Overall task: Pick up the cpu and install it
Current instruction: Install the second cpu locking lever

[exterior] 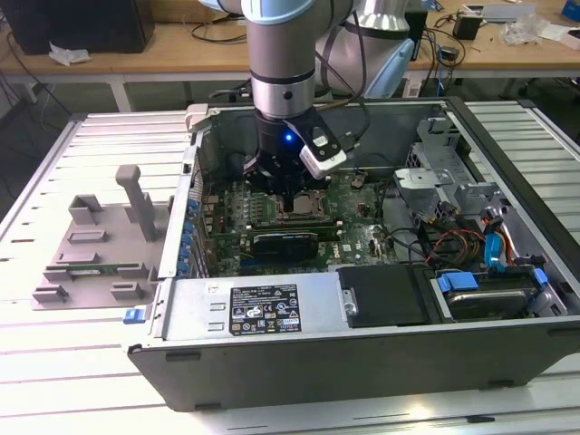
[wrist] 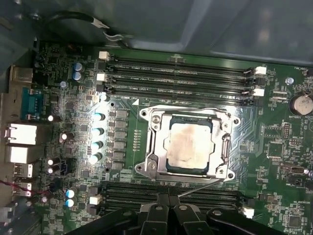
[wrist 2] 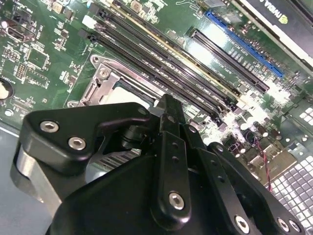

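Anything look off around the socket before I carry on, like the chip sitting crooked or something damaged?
The square silver-topped cpu sits in the metal-framed socket, edges parallel to the frame, not visibly askew. Its top shows a dull, patchy smear, which may be residue. No damage shows on the green motherboard. The black gripper is beside the socket.

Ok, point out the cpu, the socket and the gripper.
cpu (wrist: pixel 190 144), first wrist view, middle of its metal top.
socket (wrist: pixel 153 159), first wrist view, frame beside the cpu.
gripper (exterior: pixel 288 188), exterior view, its fingertips.
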Available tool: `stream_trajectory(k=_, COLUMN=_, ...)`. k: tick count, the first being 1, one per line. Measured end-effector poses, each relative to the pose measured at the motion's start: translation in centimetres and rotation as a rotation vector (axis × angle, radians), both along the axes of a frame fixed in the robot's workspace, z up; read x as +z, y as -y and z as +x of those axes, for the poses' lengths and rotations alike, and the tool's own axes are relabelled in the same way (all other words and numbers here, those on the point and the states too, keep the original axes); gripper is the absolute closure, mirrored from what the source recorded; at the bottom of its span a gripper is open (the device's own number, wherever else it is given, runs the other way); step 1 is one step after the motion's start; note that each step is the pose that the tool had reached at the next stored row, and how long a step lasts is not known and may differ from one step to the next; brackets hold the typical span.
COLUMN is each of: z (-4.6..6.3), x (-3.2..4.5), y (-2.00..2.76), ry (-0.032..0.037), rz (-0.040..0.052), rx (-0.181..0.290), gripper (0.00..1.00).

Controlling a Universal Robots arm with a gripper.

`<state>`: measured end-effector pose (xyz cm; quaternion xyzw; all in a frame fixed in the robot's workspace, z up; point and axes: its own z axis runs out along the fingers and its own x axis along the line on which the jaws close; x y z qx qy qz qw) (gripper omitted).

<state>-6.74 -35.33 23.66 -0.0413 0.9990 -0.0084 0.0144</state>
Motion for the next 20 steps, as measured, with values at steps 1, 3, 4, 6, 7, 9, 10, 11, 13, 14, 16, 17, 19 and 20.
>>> stream_trajectory(k=1, z=-0.1, x=-0.01, y=0.09, ry=0.0, rz=0.0, rx=-0.001, gripper=0.89)
stream_trajectory(k=3, z=-0.2, x=-0.02, y=0.21, ry=0.0001, rz=0.0002, rx=-0.002, gripper=0.89)
stream_trajectory(k=4, z=-0.2, x=-0.03, y=0.27, ry=0.0, rz=0.0003, rx=-0.003, gripper=0.89)
stream_trajectory(k=6, z=-0.3, x=-0.04, y=0.45, ry=0.0001, rz=0.0005, rx=-0.004, gripper=0.89)
stream_trajectory(k=7, z=-0.3, x=-0.04, y=0.44, ry=0.0, rz=0.0005, rx=-0.004, gripper=0.89)
stream_trajectory(k=9, z=-0.3, x=-0.04, y=0.46, ry=0.0, rz=0.0007, rx=-0.004, gripper=0.89)
stream_trajectory(k=10, z=-0.3, x=-0.03, y=0.5, ry=-0.0001, rz=0.0027, rx=-0.004, gripper=0.89)
stream_trajectory(k=11, z=-0.3, x=-0.04, y=0.53, ry=0.0, rz=0.0052, rx=-0.004, gripper=0.89)
stream_trajectory(k=13, z=-0.3, x=-0.04, y=0.69, ry=0.0, rz=0.0101, rx=-0.004, gripper=0.89)
stream_trajectory(k=14, z=-0.3, x=-0.04, y=0.87, ry=0.0001, rz=0.0137, rx=-0.004, gripper=0.89)
stream_trajectory(k=16, z=-0.3, x=-0.05, y=1.35, ry=0.0001, rz=0.0281, rx=-0.004, gripper=0.89)
stream_trajectory(k=17, z=-0.3, x=-0.05, y=1.46, ry=0.0, rz=0.0333, rx=-0.004, gripper=0.89)
stream_trajectory(k=19, z=-0.3, x=-0.08, y=1.75, ry=0.0005, rz=0.0528, rx=-0.004, gripper=0.89)
stream_trajectory(k=20, z=-0.3, x=-0.11, y=1.81, ry=0.0011, rz=0.0598, rx=-0.004, gripper=0.89)
